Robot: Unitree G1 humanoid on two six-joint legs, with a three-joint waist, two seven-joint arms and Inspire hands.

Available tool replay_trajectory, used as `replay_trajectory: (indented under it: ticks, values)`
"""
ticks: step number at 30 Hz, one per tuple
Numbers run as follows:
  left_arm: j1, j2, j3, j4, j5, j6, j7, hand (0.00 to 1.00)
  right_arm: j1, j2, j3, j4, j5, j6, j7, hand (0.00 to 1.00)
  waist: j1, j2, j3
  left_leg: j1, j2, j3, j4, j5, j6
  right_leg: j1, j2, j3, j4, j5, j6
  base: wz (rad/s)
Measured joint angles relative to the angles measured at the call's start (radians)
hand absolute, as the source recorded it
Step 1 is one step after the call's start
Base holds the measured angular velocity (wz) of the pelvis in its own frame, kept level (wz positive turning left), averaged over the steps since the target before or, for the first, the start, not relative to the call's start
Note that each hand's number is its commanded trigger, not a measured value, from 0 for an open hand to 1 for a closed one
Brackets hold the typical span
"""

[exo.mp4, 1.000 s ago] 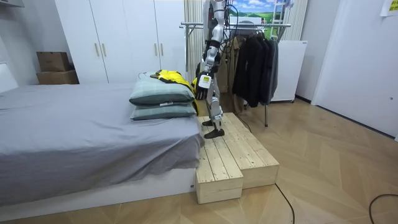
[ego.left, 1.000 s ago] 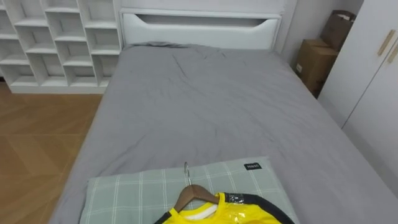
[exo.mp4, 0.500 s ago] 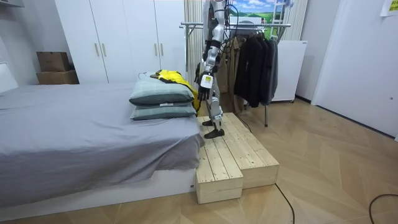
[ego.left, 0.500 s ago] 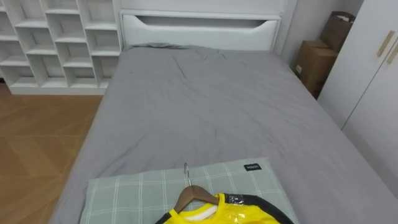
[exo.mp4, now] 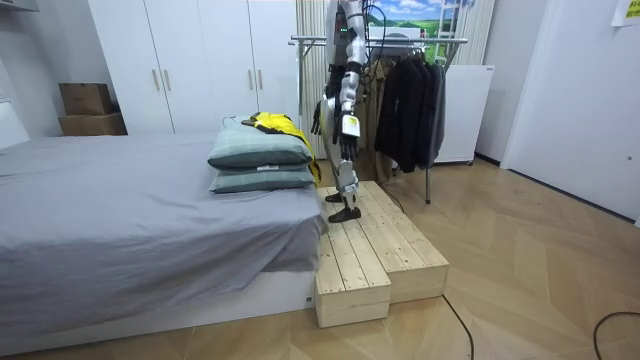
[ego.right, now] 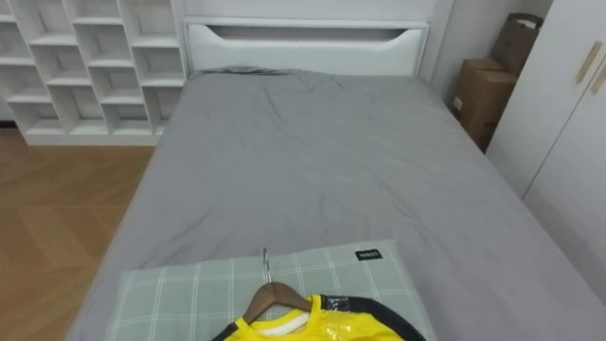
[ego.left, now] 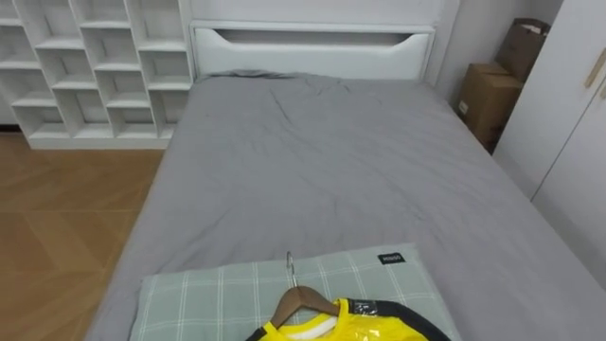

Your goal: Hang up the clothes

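Nearest, at the foot of the eye views, the yellow garment (ego.left: 352, 328) is seen lying on its wooden hanger (ego.left: 301, 301). Both are spread on the green checked pillow (ego.left: 208, 294) at the near end of the grey bed (ego.left: 322, 161), with the metal hook (ego.left: 290, 265) pointed toward the headboard (ego.left: 312, 40). In the room view the left hand (exo.mp4: 349, 131) is hung by the hip and the right hand (exo.mp4: 317, 119) is held ahead of the body. Their fingers are set fully open. The pick-up is judged to be the step in hand. The hanger is best gripped at its neck, so that the hook is kept free. The clothes rack (exo.mp4: 400, 42) is found behind the wooden step (exo.mp4: 375, 240), so a careful turn would be needed.
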Motion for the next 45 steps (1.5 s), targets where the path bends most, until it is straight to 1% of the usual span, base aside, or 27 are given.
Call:
replay_trajectory:
  ticks: [3, 4, 7, 10, 12, 15, 17, 18, 19, 20, 21, 23, 24, 26, 27, 28, 29, 31, 32, 33, 35, 39, 41, 45]
  values:
    - [0.004, 0.005, 0.008, -0.043, 0.008, -0.008, 0.056, 0.00, -0.001, -0.002, -0.009, 0.004, -0.001, 0.000, -0.001, 0.00, 0.001, 0.007, -0.0027, 0.007, -0.001, -0.001, 0.002, 0.000, 0.000, 0.004, -0.001, 0.001, 0.001, -0.003, -0.001, 0.00]
    - [0.004, 0.007, 0.008, -0.051, 0.013, -0.021, 0.076, 0.00, 0.000, -0.003, -0.020, 0.006, -0.002, 0.000, -0.001, 0.00, 0.001, 0.009, -0.0024, 0.010, -0.002, -0.001, 0.002, 0.000, 0.000, 0.007, -0.002, 0.001, 0.001, -0.004, -0.002, -0.03]
    - [0.015, 0.008, 0.008, -0.081, 0.017, -0.043, 0.125, 0.00, 0.005, -0.005, -0.039, 0.010, -0.002, -0.003, 0.000, 0.00, 0.000, 0.018, -0.0020, 0.012, -0.002, 0.000, 0.000, 0.000, 0.000, 0.006, -0.002, 0.001, 0.001, -0.006, -0.003, -0.01]
    - [0.002, 0.008, 0.009, -0.090, 0.065, -0.045, 0.165, 0.00, 0.003, -0.015, -0.038, 0.011, 0.001, -0.003, 0.004, 0.00, 0.001, 0.029, -0.0012, 0.012, -0.002, -0.001, 0.000, 0.000, 0.000, 0.007, -0.002, 0.001, 0.001, -0.007, -0.005, 0.01]
    - [0.003, 0.008, 0.009, -0.123, 0.087, -0.045, 0.191, 0.00, 0.001, -0.021, -0.038, 0.012, -0.001, -0.003, 0.007, 0.00, -0.001, 0.034, -0.0012, 0.009, -0.002, -0.005, 0.001, 0.000, 0.000, 0.007, -0.002, -0.004, 0.001, -0.008, -0.005, 0.07]
    - [-0.011, 0.014, 0.009, -0.155, 0.165, -0.052, 0.236, 0.00, 0.003, -0.028, -0.039, 0.013, -0.002, -0.004, 0.007, 0.00, -0.004, 0.039, -0.0009, 0.010, -0.002, -0.010, 0.001, 0.001, -0.002, 0.009, -0.002, -0.010, 0.002, -0.010, -0.006, 0.04]
    - [-0.012, 0.021, 0.002, -0.212, 0.268, -0.062, 0.264, 0.00, 0.004, -0.030, -0.039, 0.003, -0.009, -0.014, 0.006, 0.00, -0.008, 0.037, 0.0001, 0.010, -0.002, -0.013, 0.001, 0.002, -0.003, 0.010, -0.003, -0.015, 0.003, -0.013, -0.007, 0.02]
    - [-0.013, 0.022, 0.001, -0.225, 0.296, -0.065, 0.269, 0.00, 0.003, -0.032, -0.039, 0.002, -0.013, -0.014, 0.006, 0.00, -0.011, 0.037, 0.0002, 0.009, -0.002, -0.014, 0.001, 0.002, -0.004, 0.010, -0.002, -0.017, 0.003, -0.014, -0.007, 0.10]
    - [-0.013, 0.030, -0.017, -0.240, 0.355, -0.068, 0.283, 0.00, 0.000, -0.033, -0.039, 0.002, -0.025, -0.014, 0.005, 0.00, -0.026, 0.035, 0.0009, 0.007, -0.002, -0.020, 0.001, 0.003, -0.004, 0.011, -0.003, -0.024, 0.003, -0.014, -0.007, 0.11]
    - [-0.013, 0.038, -0.042, -0.255, 0.412, -0.069, 0.288, 0.00, -0.008, -0.035, -0.039, 0.002, -0.035, -0.016, 0.005, 0.00, -0.038, 0.036, 0.0002, 0.006, -0.002, -0.024, 0.002, 0.003, -0.004, 0.011, -0.003, -0.026, 0.003, -0.014, -0.007, 0.09]
    - [-0.013, 0.040, -0.051, -0.271, 0.439, -0.069, 0.288, 0.00, -0.008, -0.036, -0.039, 0.002, -0.039, -0.016, 0.005, 0.00, -0.042, 0.040, -0.0016, 0.006, -0.002, -0.024, 0.003, 0.003, -0.004, 0.011, -0.003, -0.027, 0.002, -0.014, -0.007, 0.05]
    - [-0.016, 0.048, -0.095, -0.328, 0.531, -0.069, 0.290, 0.00, -0.014, -0.045, -0.039, 0.002, -0.050, -0.016, 0.004, 0.00, -0.056, 0.040, -0.0021, 0.001, -0.002, -0.027, 0.009, 0.003, -0.004, 0.012, -0.003, -0.027, 0.002, -0.014, -0.007, 0.02]
    - [-0.018, 0.049, -0.106, -0.338, 0.553, -0.069, 0.290, 0.00, -0.015, -0.049, -0.039, 0.002, -0.055, -0.016, 0.003, 0.00, -0.058, 0.040, -0.0021, 0.000, -0.003, -0.027, 0.011, 0.003, -0.004, 0.011, -0.003, -0.026, 0.002, -0.014, -0.007, 0.00]
    - [-0.039, 0.051, -0.153, -0.353, 0.625, -0.068, 0.291, 0.00, -0.015, -0.060, -0.038, 0.003, -0.077, -0.020, -0.001, 0.00, -0.068, 0.044, -0.0033, -0.002, -0.003, -0.026, 0.011, 0.003, -0.004, 0.009, -0.003, -0.021, 0.001, -0.014, -0.007, -0.04]
    - [-0.045, 0.051, -0.163, -0.357, 0.640, -0.068, 0.290, 0.00, -0.017, -0.060, -0.038, 0.003, -0.078, -0.022, -0.002, 0.00, -0.069, 0.044, -0.0035, -0.003, -0.003, -0.026, 0.011, 0.003, -0.004, 0.007, -0.003, -0.021, 0.001, -0.014, -0.007, 0.00]
    - [-0.058, 0.051, -0.188, -0.367, 0.666, -0.065, 0.290, 0.00, -0.018, -0.060, -0.037, 0.002, -0.078, -0.023, -0.003, 0.00, -0.070, 0.044, -0.0036, -0.004, -0.003, -0.025, 0.011, 0.003, -0.004, 0.004, -0.002, -0.019, 0.001, -0.014, -0.007, 0.00]
    - [-0.060, 0.051, -0.209, -0.400, 0.689, -0.062, 0.287, 0.00, -0.021, -0.060, -0.037, 0.003, -0.078, -0.023, -0.002, 0.00, -0.074, 0.044, -0.0036, -0.004, -0.002, -0.025, 0.011, 0.003, -0.004, 0.004, -0.002, -0.017, 0.000, -0.014, -0.007, 0.00]
    - [-0.060, 0.052, -0.229, -0.464, 0.733, -0.062, 0.285, 0.00, -0.025, -0.060, -0.036, 0.004, -0.080, -0.023, 0.001, 0.00, -0.079, 0.043, -0.0041, -0.004, -0.002, -0.025, 0.011, 0.003, -0.004, 0.004, -0.002, -0.011, -0.001, -0.014, -0.007, -0.02]
    - [-0.063, 0.052, -0.232, -0.497, 0.766, -0.065, 0.285, 0.00, -0.031, -0.060, -0.036, 0.009, -0.082, -0.024, 0.001, 0.00, -0.082, 0.041, -0.0049, -0.003, -0.002, -0.025, 0.011, 0.003, -0.004, 0.004, -0.002, -0.012, -0.001, -0.014, -0.007, -0.05]
    - [-0.067, 0.052, -0.232, -0.503, 0.782, -0.066, 0.285, 0.00, -0.032, -0.060, -0.035, 0.012, -0.084, -0.025, 0.001, 0.00, -0.084, 0.038, -0.0045, -0.003, -0.002, -0.025, 0.011, 0.003, -0.004, 0.004, -0.002, -0.012, -0.001, -0.014, -0.007, -0.05]
    - [-0.091, 0.056, -0.232, -0.510, 0.839, -0.066, 0.286, 0.00, -0.031, -0.065, -0.036, 0.017, -0.084, -0.037, 0.005, 0.00, -0.086, 0.040, -0.0036, -0.003, -0.002, -0.025, 0.012, 0.003, -0.004, 0.003, -0.002, -0.013, -0.001, -0.014, -0.007, -0.03]
    - [-0.120, 0.063, -0.231, -0.510, 0.891, -0.065, 0.290, 0.00, -0.029, -0.068, -0.036, 0.023, -0.085, -0.037, 0.007, 0.00, -0.091, 0.040, -0.0029, -0.004, -0.002, -0.026, 0.011, 0.003, -0.004, 0.002, -0.001, -0.014, -0.001, -0.014, -0.007, -0.01]
    - [-0.137, 0.063, -0.231, -0.510, 0.933, -0.060, 0.290, 0.00, -0.028, -0.070, -0.036, 0.023, -0.085, -0.034, 0.006, 0.00, -0.090, 0.042, -0.0041, -0.004, -0.002, -0.025, 0.011, 0.003, -0.004, 0.002, -0.001, -0.015, -0.001, -0.014, -0.007, 0.00]
    - [-0.145, 0.065, -0.231, -0.511, 0.988, -0.057, 0.290, 0.00, -0.027, -0.073, -0.036, 0.024, -0.084, -0.035, 0.006, 0.00, -0.094, 0.043, -0.0054, -0.004, -0.002, -0.024, 0.011, 0.003, -0.004, 0.001, -0.001, -0.015, -0.001, -0.014, -0.007, -0.01]
